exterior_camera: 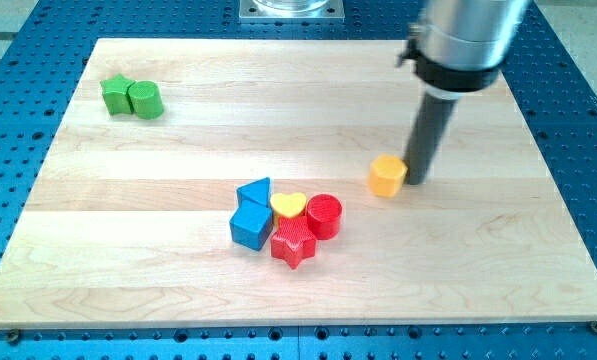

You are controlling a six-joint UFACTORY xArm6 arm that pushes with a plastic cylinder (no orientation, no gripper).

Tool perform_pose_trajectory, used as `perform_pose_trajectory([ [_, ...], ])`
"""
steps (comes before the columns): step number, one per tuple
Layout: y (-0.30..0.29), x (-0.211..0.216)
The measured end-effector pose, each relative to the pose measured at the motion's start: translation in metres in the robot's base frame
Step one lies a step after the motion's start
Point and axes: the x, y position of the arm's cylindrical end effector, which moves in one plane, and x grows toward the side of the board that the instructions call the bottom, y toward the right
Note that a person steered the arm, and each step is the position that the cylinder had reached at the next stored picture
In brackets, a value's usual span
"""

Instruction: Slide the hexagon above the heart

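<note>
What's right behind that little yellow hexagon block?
Touching the yellow hexagon block on the view's right is my tip, on the dark rod. The rod hides a strip of wooden board.

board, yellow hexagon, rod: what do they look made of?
Board: looks like pale wood, matte, with visible grain and plank seams.
Yellow hexagon: solid colour, soft sheen; painted wood or plastic, can't tell which.
Rod: dark, smooth, dull finish; probably metal or plastic. My tip sits just on the view's right of the hexagon, touching or nearly.

Your path: bare board between yellow hexagon and yellow heart | obstruction: red cylinder touching heart's right.
</note>
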Motion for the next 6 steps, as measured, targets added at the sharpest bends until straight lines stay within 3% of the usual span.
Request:
perform_pose_trajectory([
  [1,-0.05,-0.002],
  [4,-0.04,-0.003],
  [6,-0.079,0.007],
])
